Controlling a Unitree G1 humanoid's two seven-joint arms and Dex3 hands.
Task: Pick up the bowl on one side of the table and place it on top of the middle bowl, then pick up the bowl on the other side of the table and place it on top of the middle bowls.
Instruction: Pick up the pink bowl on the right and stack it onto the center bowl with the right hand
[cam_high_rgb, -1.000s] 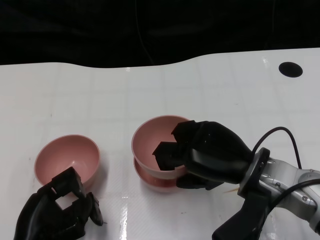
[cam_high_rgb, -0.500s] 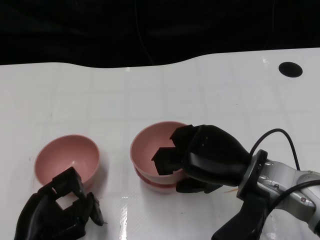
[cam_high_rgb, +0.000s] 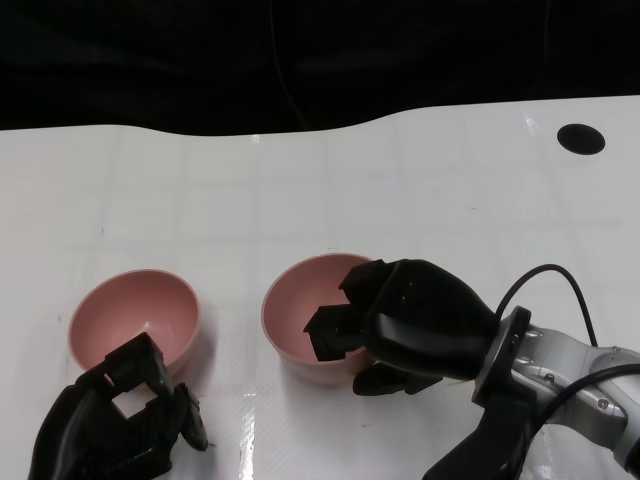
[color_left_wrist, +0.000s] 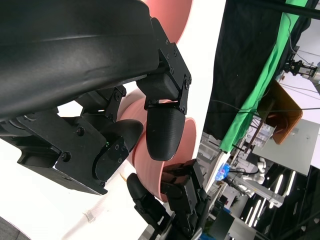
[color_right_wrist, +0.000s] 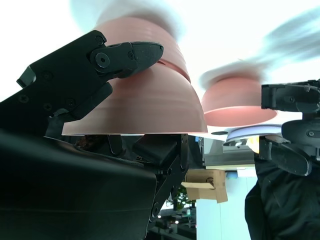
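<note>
The right hand (cam_high_rgb: 400, 325) grips the near rim of a pink bowl (cam_high_rgb: 305, 300), fingers hooked inside the wall and thumb pressed on the outside. This held bowl is still being lowered into the middle bowl (color_right_wrist: 172, 62), which shows in the right wrist view as a second rim and much of an outer wall just beyond the fingertips; in the head view the two read as one. So the first stacking step is still under way.

The left hand (cam_high_rgb: 110, 425) hovers above the bench (cam_high_rgb: 300, 190), fingers loosely curled and apart, holding nothing. The side bowl (cam_high_rgb: 135, 320) stands upright just beyond its fingertips, apart from them.

These bowls look like thin, rigid plastic: light, stiff and smooth, likely slippery against the hard black fingers. Being light, the side bowl would probably skid across the glossy bench if nudged rather than pinched. The rim nearest the left hand seems the best hold, with fingers over the lip inside and thumb outside. It should nest readily if lowered level and centred.
</note>
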